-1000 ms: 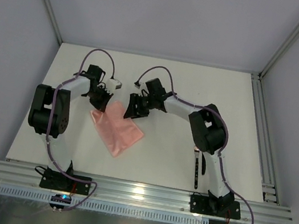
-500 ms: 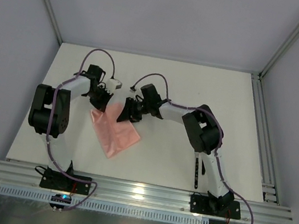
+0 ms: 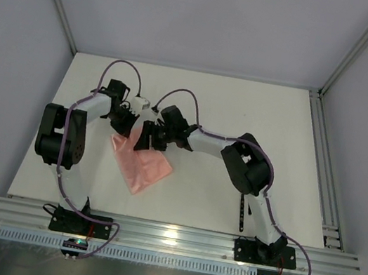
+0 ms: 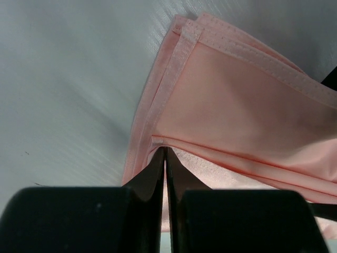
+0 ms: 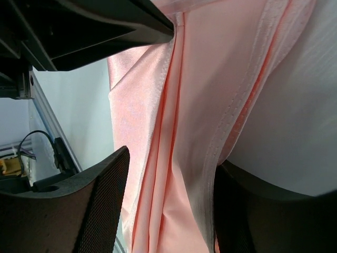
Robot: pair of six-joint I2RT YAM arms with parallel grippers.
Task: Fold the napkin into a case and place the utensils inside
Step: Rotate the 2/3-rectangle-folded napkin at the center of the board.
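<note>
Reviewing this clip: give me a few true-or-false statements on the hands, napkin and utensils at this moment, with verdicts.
1. The left hand is shut on the hem of the salmon-pink cloth napkin. True.
2. The right hand is shut too. False: it is open, fingers either side of a folded edge.
3. The slim dark utensils sit inside the napkin. False: they lie on the white table, apart from it.
4. The napkin lies folded in layers. True.

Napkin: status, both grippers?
Left gripper shut on napkin edge. Right gripper open over the folded layers. Utensils off to the right, untouched. Nothing blocking.
</note>
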